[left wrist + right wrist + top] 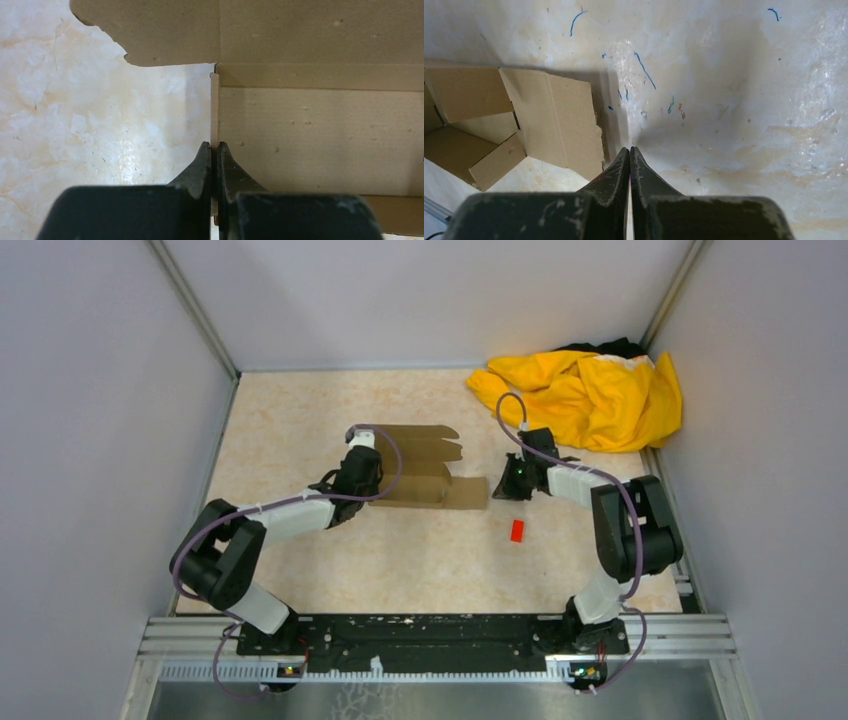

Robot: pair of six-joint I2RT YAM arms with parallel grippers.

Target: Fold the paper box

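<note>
The paper box (425,470) sits between the two grippers, long axis running side to side. The left gripper (214,147) is clamped on the box's left edge. The right gripper (629,150) is pinched closed on nothing, just off the box's right flap.

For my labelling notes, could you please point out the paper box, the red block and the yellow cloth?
paper box (425,470), top view, centre of its flat panels
red block (517,530), top view, its top face
yellow cloth (590,395), top view, middle of the bunched fabric
</note>
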